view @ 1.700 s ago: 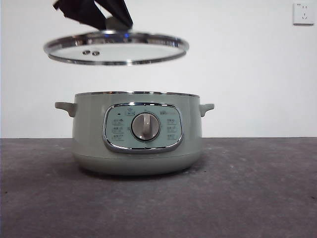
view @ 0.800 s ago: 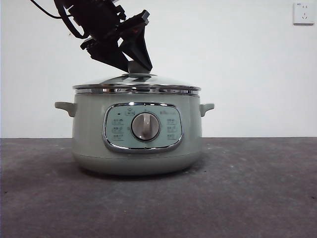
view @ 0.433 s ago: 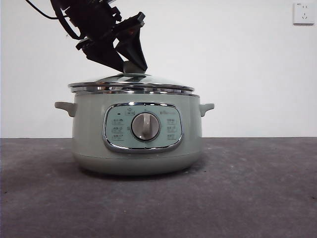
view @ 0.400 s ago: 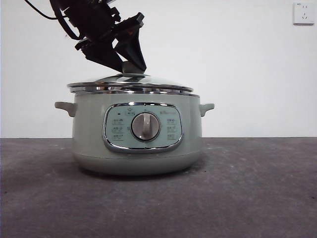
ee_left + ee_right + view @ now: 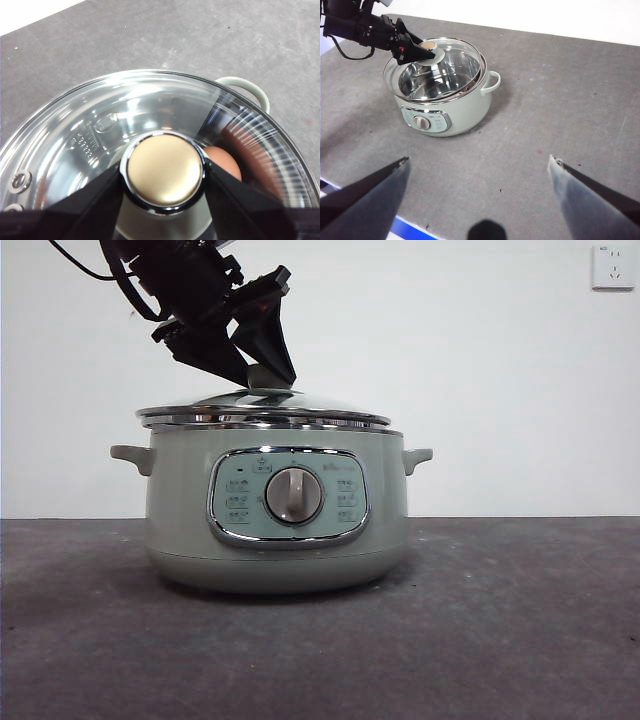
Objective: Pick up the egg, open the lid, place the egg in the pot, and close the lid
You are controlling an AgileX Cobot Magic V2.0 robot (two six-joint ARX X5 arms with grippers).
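Observation:
The pale sage-green pot [image 5: 180,530] stands on the grey table. The glass lid [image 5: 310,406] with a chrome rim lies on it, set a little off to the left so its rim overhangs the pot's left side. My left gripper [image 5: 266,372] comes down from the upper left and is shut on the lid's knob [image 5: 164,170]. In the left wrist view the brown egg [image 5: 223,161] shows through the glass, inside the pot. My right gripper [image 5: 478,159] is open and empty, high above the table, well away from the pot [image 5: 465,112].
The pot's side handles [image 5: 130,455] stick out left and right. A white wall socket [image 5: 611,267] is at the upper right. The wall runs behind the table. A blue strip [image 5: 407,230] marks the table's near edge.
The lid came down from above the pot onto its rim, held by my left gripper, then slid slightly left. It has stayed almost still in the last half second.

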